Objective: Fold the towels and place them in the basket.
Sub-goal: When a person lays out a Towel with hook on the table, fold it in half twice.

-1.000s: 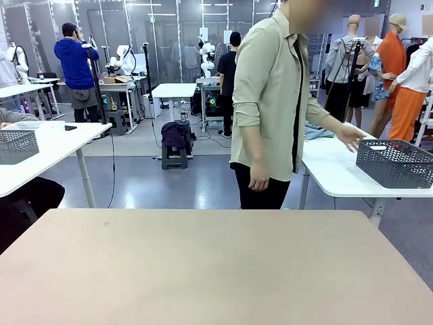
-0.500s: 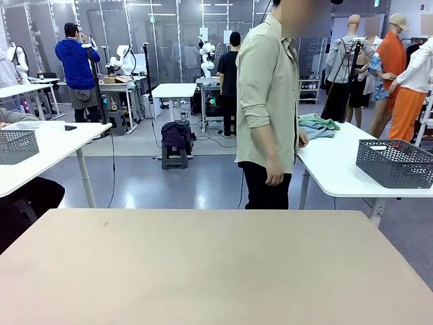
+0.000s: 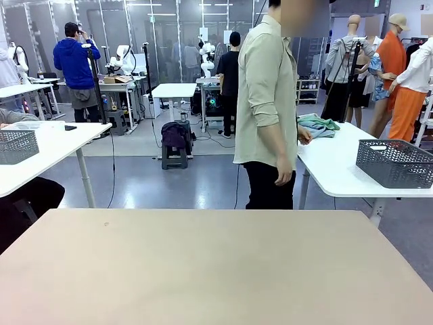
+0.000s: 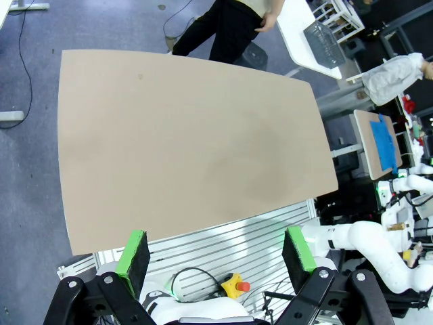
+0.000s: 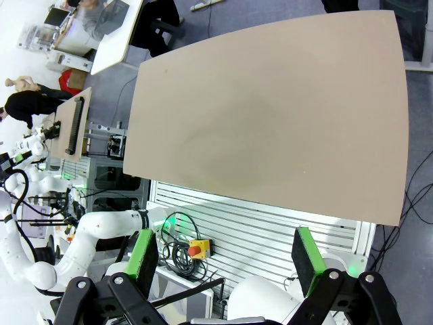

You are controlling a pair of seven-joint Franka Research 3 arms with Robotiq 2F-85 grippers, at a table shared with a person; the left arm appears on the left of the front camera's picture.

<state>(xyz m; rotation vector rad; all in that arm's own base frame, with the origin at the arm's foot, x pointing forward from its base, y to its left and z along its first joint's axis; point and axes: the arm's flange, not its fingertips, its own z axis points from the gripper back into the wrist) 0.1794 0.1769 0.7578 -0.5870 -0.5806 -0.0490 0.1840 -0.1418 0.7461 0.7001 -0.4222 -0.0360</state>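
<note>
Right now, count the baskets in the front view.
2. The dark basket sits on the white table at right, beside the person; the paler basket on the left table. Others may be hidden.

Towels [image 3: 316, 125] heaped, basket [image 3: 396, 163] upright, apart on side table [image 3: 331, 166].

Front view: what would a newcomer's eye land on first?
A person in a pale green shirt stands beyond the beige table, turned toward the white side table at right. On it lie the heaped towels and the dark basket. The left gripper and right gripper hang open high above.
</note>
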